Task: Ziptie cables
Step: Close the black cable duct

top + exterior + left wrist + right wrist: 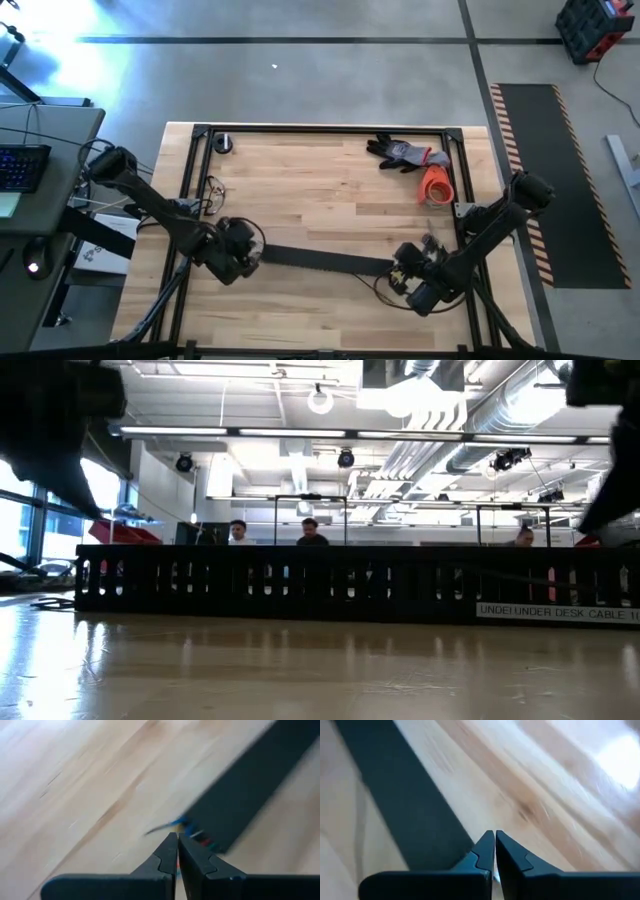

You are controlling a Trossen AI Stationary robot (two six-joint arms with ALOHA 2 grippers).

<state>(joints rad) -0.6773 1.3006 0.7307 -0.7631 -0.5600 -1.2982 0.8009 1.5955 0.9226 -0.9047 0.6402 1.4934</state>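
1. A pale wooden table [330,190] is sitting in an open workshop, with people seated beyond it.
2. The cables [192,831] are poking coloured tips out of the black channel [320,261]'s left end.
3. The left gripper [177,842] is hovering there, clenched on the cables; the right gripper [494,840] is likewise clenched at the other end.
4. No ziptie is showing; finding it first seems wise.

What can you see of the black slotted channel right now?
The black slotted channel lies flat on the wooden table, running between the two arms near the front edge. It looks like dark plastic; the low view shows a row of upright slots along its side and a white label near one end. The left gripper, shut, is at one end, where small coloured wire tips poke out; the right gripper, shut, is at the other.
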